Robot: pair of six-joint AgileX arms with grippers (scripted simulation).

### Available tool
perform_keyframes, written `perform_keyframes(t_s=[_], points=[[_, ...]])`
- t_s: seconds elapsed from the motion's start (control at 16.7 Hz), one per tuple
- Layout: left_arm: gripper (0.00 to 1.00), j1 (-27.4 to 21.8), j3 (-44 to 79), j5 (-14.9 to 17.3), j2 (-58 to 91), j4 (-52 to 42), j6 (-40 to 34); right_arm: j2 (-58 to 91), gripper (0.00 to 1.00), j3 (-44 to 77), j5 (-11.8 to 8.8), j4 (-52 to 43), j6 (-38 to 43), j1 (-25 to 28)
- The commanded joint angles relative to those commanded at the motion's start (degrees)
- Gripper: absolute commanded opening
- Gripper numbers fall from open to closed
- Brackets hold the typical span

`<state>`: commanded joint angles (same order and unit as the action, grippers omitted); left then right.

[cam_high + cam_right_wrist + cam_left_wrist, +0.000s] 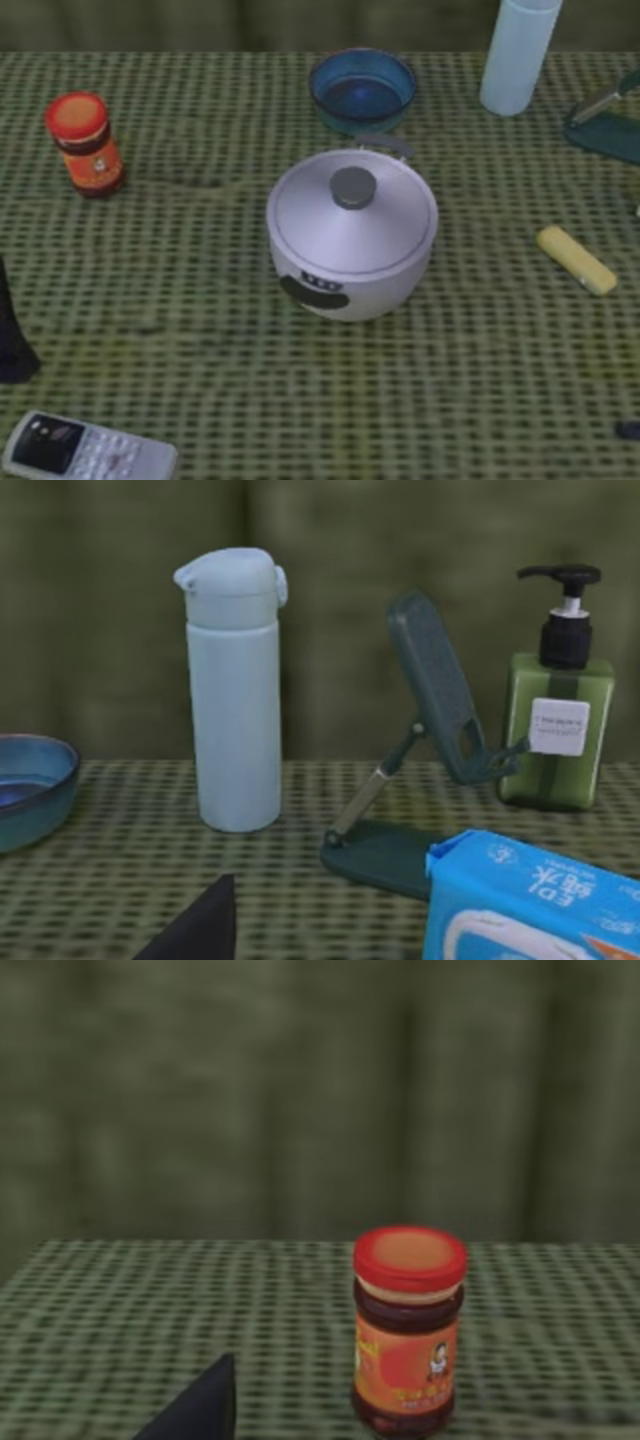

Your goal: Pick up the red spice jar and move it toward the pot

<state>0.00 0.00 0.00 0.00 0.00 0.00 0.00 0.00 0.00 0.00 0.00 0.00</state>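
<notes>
The green woven table [200, 380] fills the top view, and the pot [351, 233] is the largest thing on it, sitting near the middle with its domed lid on and its dark knob upright. Just beyond it stands a blue bowl [362, 90], and a pale-blue bottle [517, 55] rises at the far right. A mobile phone [88, 449] lies at the near left corner, and a yellow bar [575, 260] lies to the right of the pot.

The red spice jar [85, 143] stands upright at the far left, well apart from the pot, with bare cloth between them. The left arm [12, 340] shows only as a dark shape at the left edge, nearer than the jar; whether its fingers are apart or together cannot be told. Its wrist view faces the jar squarely, with a dark fingertip [200, 1405] low in the picture. The right arm is parked at the near right, barely in view.

The step in hand looks like the approach, with nothing grasped yet. To do it well, the left gripper should probably come in level at the jar's body below the lid, centred so the jar does not tip, close firmly, lift clear, then travel right and stop short of the pot's wall.
</notes>
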Motion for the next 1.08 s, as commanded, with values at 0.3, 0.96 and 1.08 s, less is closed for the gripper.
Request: perform_keyframes(t_s=[0.3,0.96,1.08], points=[[1.00,-0.33,3.14,0.25,2.24,-1.30,0.28,0.00,1.00,0.00,0.00,0.00,0.00,0.00],[1.00,-2.71,46.96,2.12,43.62,-27.39,4.08,0.00,1.00,0.00,0.00,0.00,0.00,0.00],[1.00,-3.03,57.60,2.37,55.35,-34.72,4.87,0.00,1.00,0.00,0.00,0.00,0.00,0.00]])
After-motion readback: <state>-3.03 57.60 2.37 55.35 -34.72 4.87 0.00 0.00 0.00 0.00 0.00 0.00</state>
